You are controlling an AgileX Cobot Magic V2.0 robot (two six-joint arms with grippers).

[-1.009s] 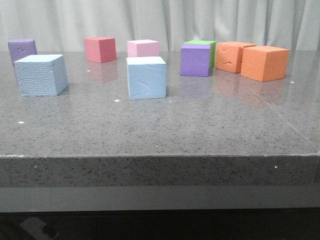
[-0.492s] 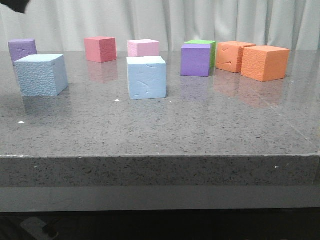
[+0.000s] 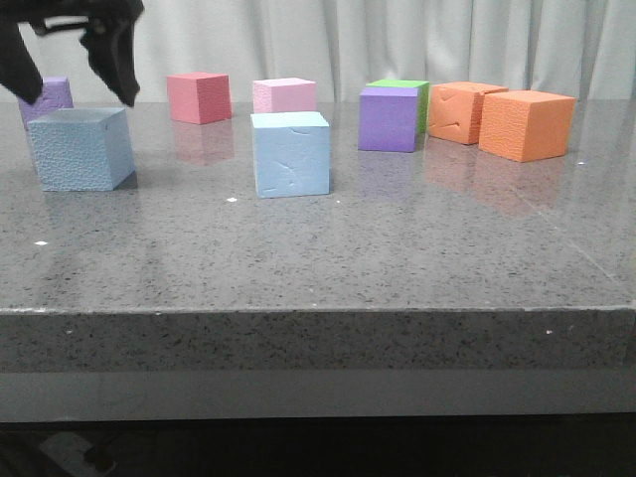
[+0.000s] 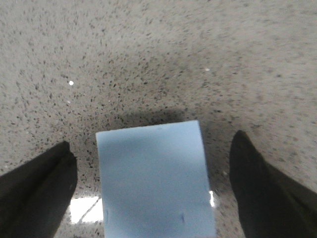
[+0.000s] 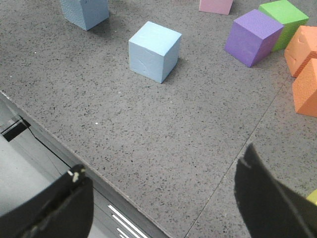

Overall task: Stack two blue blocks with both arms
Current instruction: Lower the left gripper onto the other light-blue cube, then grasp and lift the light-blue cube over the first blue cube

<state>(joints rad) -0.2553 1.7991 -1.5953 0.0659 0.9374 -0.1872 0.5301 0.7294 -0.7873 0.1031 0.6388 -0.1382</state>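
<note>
One pale blue block (image 3: pixel 81 149) stands at the far left of the table; it also shows in the left wrist view (image 4: pixel 153 178) and at the edge of the right wrist view (image 5: pixel 84 12). The second blue block (image 3: pixel 290 154) stands near the middle and shows in the right wrist view (image 5: pixel 154 50). My left gripper (image 3: pixel 75 87) hangs open just above the left block, its dark fingers (image 4: pixel 39 186) apart on either side of it, not touching. My right gripper (image 5: pixel 163 191) is open and empty above the table's front edge, out of the front view.
At the back stand a purple cube (image 3: pixel 45 97), a red cube (image 3: pixel 200 97), a pink cube (image 3: pixel 284 95), a purple cube (image 3: pixel 389 119) in front of a green one (image 3: pixel 402 87), and two orange cubes (image 3: pixel 526 125). The table's front edge (image 3: pixel 318 313) is near.
My left gripper has come down from the upper left corner into view and now hangs open over the left blue block. The blocks have not moved.
</note>
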